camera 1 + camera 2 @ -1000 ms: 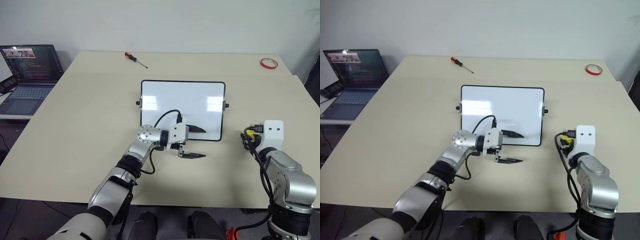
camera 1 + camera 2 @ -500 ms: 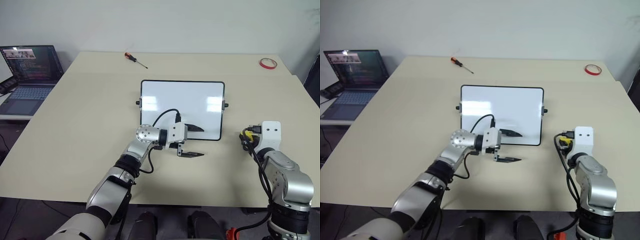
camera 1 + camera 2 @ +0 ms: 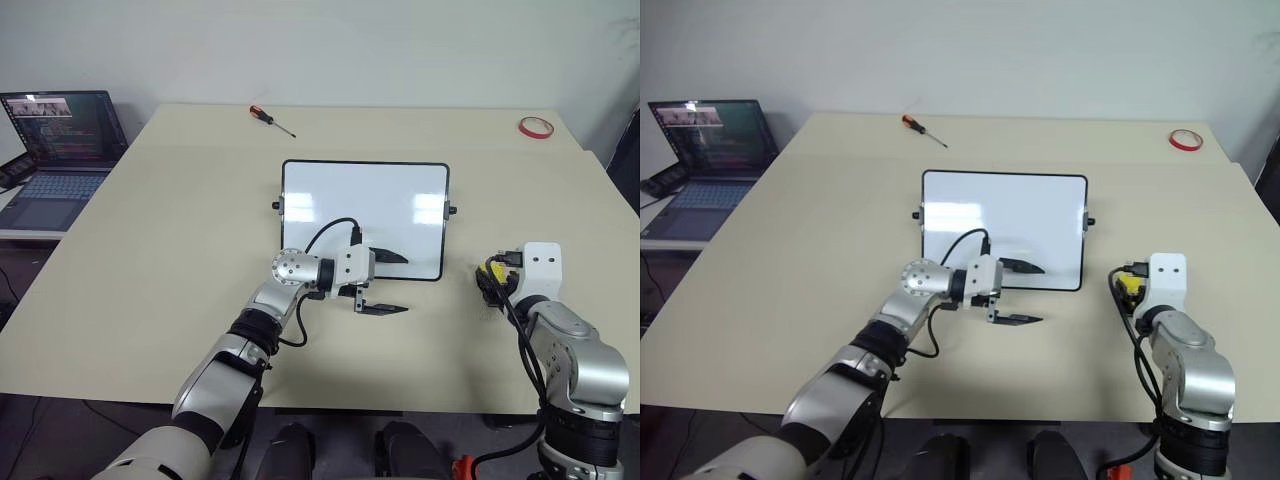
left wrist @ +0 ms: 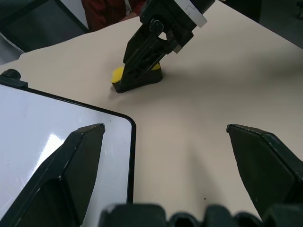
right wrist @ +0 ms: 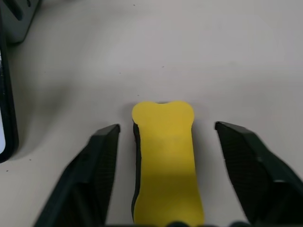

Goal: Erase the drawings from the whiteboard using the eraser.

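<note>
From the head views, the glossy white rectangular whiteboard [image 3: 364,220] with its thin black frame lies flat mid-way across the beige matte surface [image 3: 180,220]; its face looks clean, with no marker drawings legible. The left claw [image 3: 384,283] hangs over the board's near edge, released, one black finger above the board and one past the frame. To the right of the board, well apart from it, the right claw [image 3: 1127,288] rests low at the small bright yellow block eraser [image 3: 1130,287].

The left wrist view shows the board's rounded corner, and beyond it the right claw angled down onto the eraser, which lies on the surface.

The right wrist view shows the eraser [image 5: 164,156] between the spread fingers [image 5: 102,161], gaps on both sides: released, not grasping. It is bone-shaped with a waist, smooth plastic-looking on top and a dark, probably felt underside. It is likely light and stiff; pinching the narrow waist should hold best, as the smooth sides might slip.
</note>
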